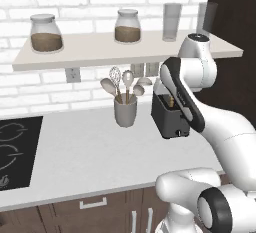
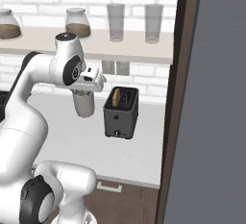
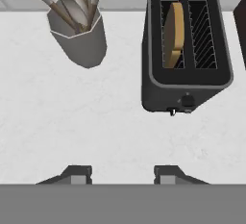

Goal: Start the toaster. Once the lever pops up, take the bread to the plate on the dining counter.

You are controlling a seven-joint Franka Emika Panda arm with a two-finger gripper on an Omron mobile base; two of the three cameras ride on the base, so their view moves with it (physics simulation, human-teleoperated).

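Room: white brick wall (image 1: 30, 84), shelf (image 1: 100, 52) with jars and glasses, dark cabinet (image 2: 211, 98) at your right. White desk (image 3: 72, 122) carries the toaster (image 3: 185, 50), utensil cup (image 3: 81, 40) just beside it. Bread (image 3: 174, 33) stands in the toaster's left slot in your hand view. Fingers (image 3: 122, 175) hang above bare desk, apart, gripping nothing, toaster ahead and slightly right, no contact.

Counter clutter by a white brick wall

A grey utensil cup (image 1: 125, 112) holding spoons and a whisk (image 1: 115, 74) stands on the white worktop (image 1: 85, 157); a shelf (image 1: 75, 57) above carries two filled jars (image 1: 46, 33) and two glasses (image 2: 115, 22); a black hob (image 1: 15, 152) lies left.
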